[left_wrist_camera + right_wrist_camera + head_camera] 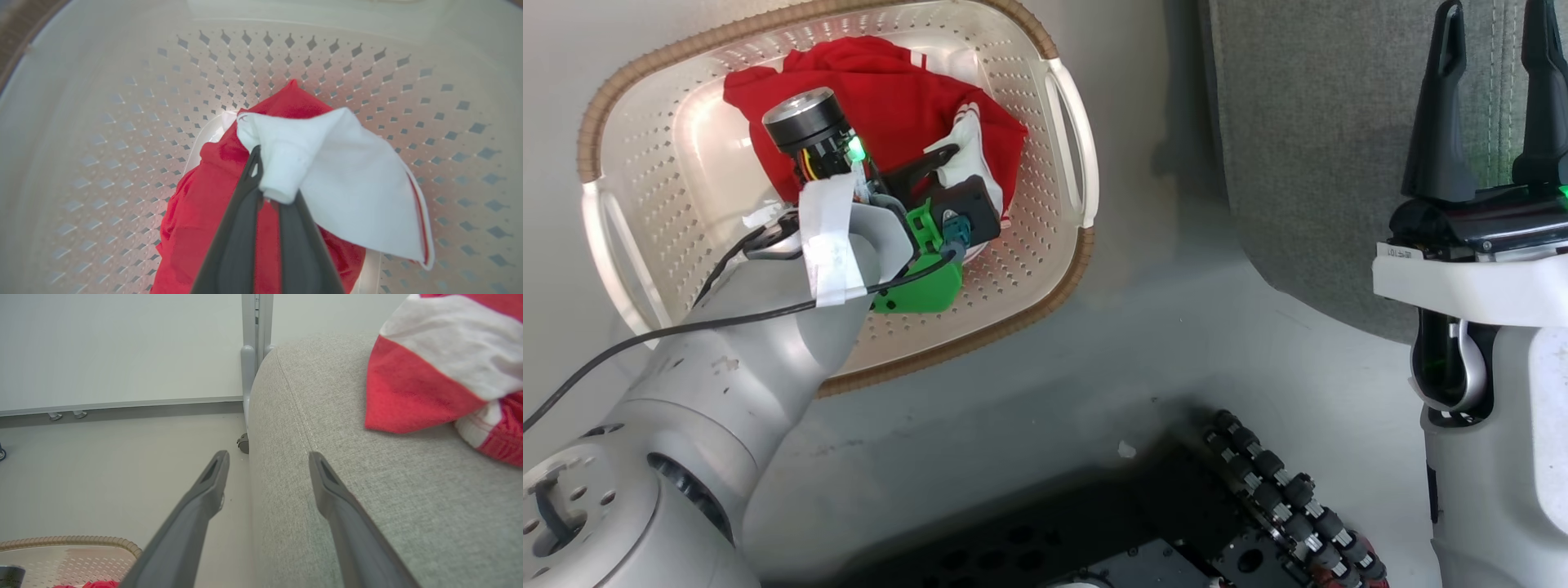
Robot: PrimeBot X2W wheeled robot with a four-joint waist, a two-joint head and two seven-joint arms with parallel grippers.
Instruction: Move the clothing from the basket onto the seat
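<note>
A grey floor [1143,327] is backed by a white panel [122,347]. In the head view the basket [686,163] is set at 10 o'clock, its long axis roughly 8 to 2, the seat [1323,163] at 2 o'clock. A garment [890,90] inside is pinched by the left pincer [271,183]; a second garment [429,375] is laid on the seat. The right pincer [267,457] is held open.

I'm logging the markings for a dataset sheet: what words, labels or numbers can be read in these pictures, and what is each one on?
Small white label on the right arm: dark characters, upside down, too small and blurred to read.
White tape on the left arm: no legible print.
Clothing, basket, seat: no text to be seen.
</note>
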